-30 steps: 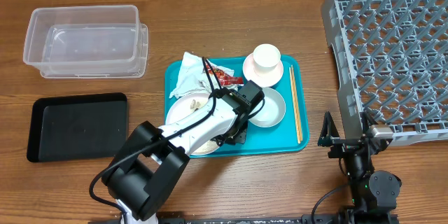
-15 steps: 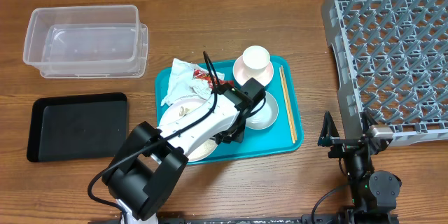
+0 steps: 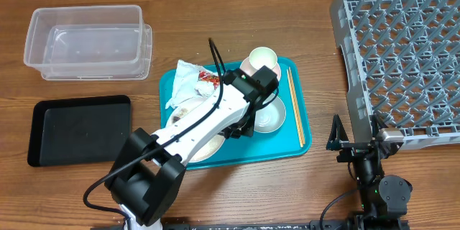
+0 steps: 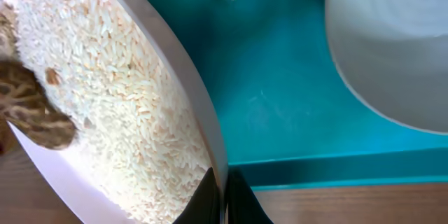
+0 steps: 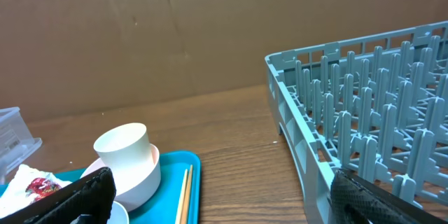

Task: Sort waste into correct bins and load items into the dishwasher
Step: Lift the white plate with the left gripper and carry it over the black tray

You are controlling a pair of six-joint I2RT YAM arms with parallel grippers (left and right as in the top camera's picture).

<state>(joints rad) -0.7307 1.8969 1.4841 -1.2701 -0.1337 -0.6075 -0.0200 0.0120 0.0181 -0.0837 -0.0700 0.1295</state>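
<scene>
My left pincer (image 4: 222, 194) is clamped on the rim of the large white plate (image 4: 183, 77) raised over the teal tray (image 4: 280, 112), while my right pincer (image 5: 227, 196) hangs wide open beside the grey dish rack (image 5: 364, 119).

The left arm (image 3: 208, 118) lay slantwise over the teal tray (image 3: 279, 144), covering its middle and blocking any way down from above there. On the tray the cup (image 3: 260, 61), napkin (image 3: 185, 83) and bowl (image 3: 267, 117) sat crowded together, with hardly a gap between them. The chopsticks (image 3: 295, 108) ran along the edge nearest the dish rack (image 3: 402, 57). Between tray and rack ran a strip of bare wood, room enough to pass, with the right gripper (image 3: 354, 138), jaws spread wide, standing at its near end. Beyond the tray's far edge lay open wood, and more on its other side, before the clear tub (image 3: 86, 43) and black tray (image 3: 79, 129)
</scene>
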